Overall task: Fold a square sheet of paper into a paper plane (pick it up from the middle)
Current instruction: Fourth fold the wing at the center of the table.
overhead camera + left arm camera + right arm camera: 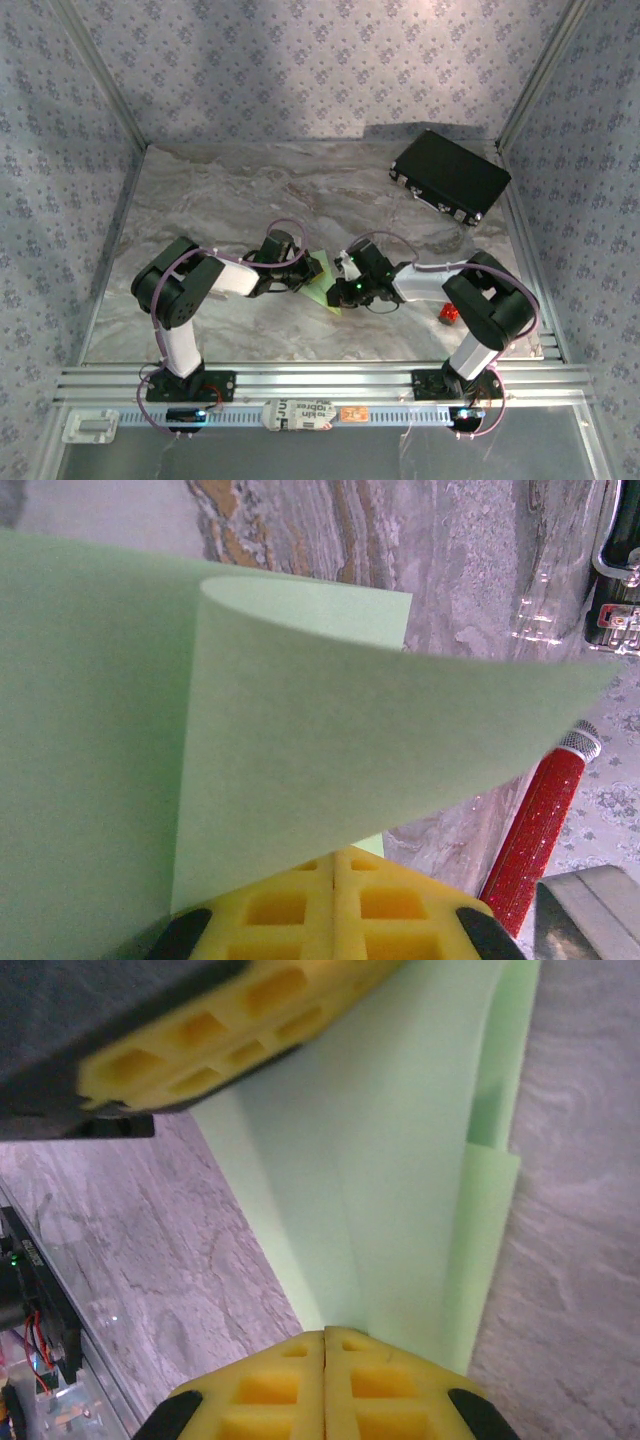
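Holding the square sheet of paper (322, 278) low over the marble table (250, 190), between the arms; clamped closed on it with left gripper (337, 905) and right gripper (325, 1380) alike. Bent into a loose curl, not yet creased flat; probably early, with nose and wing folds left to make.

We see a lab test booth: pale flower-patterned walls (320, 60) across the top, a silver metal corner post (100, 75) at upper left, a grey marble-look tabletop (250, 200), and slotted aluminium rails (320, 380) along the bottom.

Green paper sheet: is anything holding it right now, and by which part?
The left gripper and the right gripper each have jaws shut on an edge of the sheet, at opposite ends.
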{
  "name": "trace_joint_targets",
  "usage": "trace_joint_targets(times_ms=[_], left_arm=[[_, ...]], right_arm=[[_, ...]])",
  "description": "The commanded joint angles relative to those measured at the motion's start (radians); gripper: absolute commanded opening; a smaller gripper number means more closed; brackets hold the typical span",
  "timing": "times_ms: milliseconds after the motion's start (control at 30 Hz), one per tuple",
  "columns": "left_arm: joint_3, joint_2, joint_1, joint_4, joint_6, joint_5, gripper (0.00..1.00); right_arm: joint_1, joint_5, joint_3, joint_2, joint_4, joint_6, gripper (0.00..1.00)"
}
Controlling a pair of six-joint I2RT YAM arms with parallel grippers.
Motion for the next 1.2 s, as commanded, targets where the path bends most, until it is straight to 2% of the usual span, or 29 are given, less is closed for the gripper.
trace_joint_targets(times_ms=[0, 633, 1167], left_arm=[[-0.03, 0.043, 0.009, -0.094, 0.003, -0.054, 0.03], [-0.035, 0.047, 0.009, -0.102, 0.006, -0.06, 0.02], [-0.033, 0.053, 0.011, -0.101, 0.008, -0.06, 0.02]], right_arm=[[0.006, 0.003, -0.034, 0.008, 0.015, 0.012, 0.07], [0.015, 0.054, -0.167, -0.078, -0.02, 0.013, 0.07], [0.003, 0.087, -0.228, -0.197, -0.154, -0.051, 0.05]])
